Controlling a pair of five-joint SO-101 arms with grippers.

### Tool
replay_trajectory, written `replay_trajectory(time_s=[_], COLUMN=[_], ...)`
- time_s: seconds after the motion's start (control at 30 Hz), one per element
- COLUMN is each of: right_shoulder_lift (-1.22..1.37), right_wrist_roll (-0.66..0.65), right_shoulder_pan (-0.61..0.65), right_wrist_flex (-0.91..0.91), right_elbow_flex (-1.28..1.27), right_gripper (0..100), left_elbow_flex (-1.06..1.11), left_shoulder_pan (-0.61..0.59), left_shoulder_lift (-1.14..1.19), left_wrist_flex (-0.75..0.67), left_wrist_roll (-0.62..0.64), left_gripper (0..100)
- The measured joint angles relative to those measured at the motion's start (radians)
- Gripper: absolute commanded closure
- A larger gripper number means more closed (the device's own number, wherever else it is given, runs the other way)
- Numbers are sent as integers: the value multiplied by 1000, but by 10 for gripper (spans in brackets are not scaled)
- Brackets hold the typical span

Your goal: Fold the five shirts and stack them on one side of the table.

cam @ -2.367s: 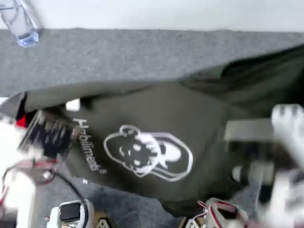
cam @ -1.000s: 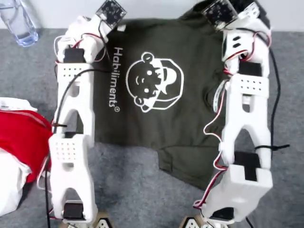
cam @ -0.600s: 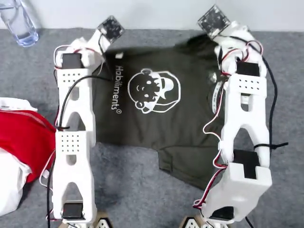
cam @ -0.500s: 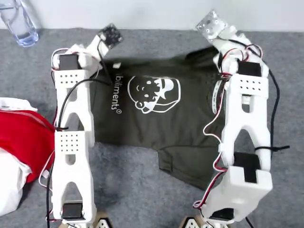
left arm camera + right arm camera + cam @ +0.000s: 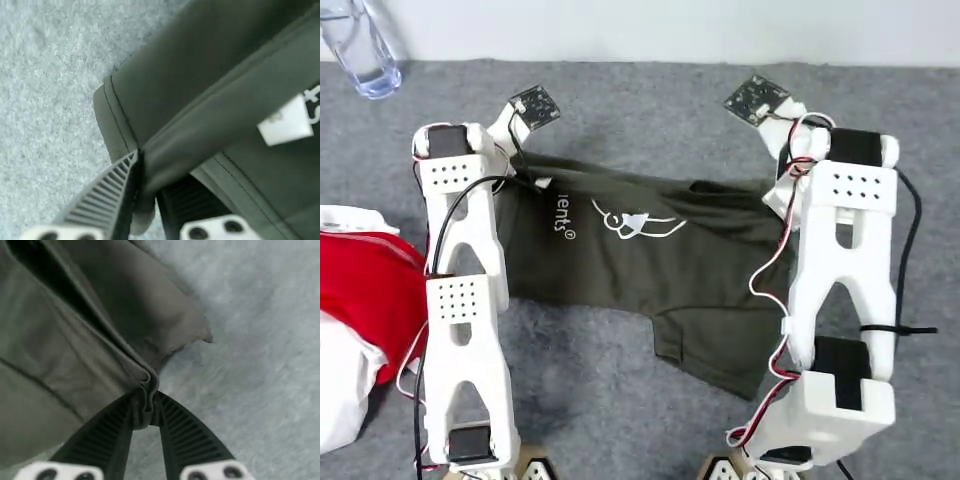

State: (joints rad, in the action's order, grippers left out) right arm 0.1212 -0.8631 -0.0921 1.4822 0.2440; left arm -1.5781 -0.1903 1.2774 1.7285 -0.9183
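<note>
Shirt (image 5: 650, 260), dark olive with a white print, lies mid-table between the two arms on the grey table (image 5: 640, 110). Its far edge is raised and turned toward the near side, so the print shows only in part. Left gripper (image 5: 145, 167) is closed on a rolled hem at the shirt's far-left corner, and right gripper (image 5: 145, 407) is pinched tight on a bunched fold at the far-right corner. Judging by the drape and creases, the cloth is light, limp and not fragile. It is likely to sag between the two holds and could slip from a shallow pinch, so seams and corners are the soundest grips. Open table lies beyond the far edge. A red garment (image 5: 370, 290) and a white garment (image 5: 338, 400) crowd the left side, a water bottle (image 5: 360, 50) stands at the far left, and a loose flap of the shirt trails near-right.
</note>
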Motion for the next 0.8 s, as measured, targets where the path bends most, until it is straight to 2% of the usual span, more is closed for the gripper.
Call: replay_trajectory(time_s=[0.27, 0.53, 0.8], right_shoulder_lift=[-5, -83, -224], right_wrist_roll=[0, -6, -8], right_shoulder_pan=[-6, -8, -20], right_wrist_flex=[91, 98, 29], right_elbow_flex=[-34, -157, -344], right_gripper=[990, 990, 990], left_elbow_flex=[172, 511, 827], left_shoulder_pan=[0, 0, 0], left_shoulder_lift=[-31, -265, -454], left_wrist_flex=[0, 0, 0], left_wrist_roll=[0, -34, -87], left_gripper=[987, 987, 987])
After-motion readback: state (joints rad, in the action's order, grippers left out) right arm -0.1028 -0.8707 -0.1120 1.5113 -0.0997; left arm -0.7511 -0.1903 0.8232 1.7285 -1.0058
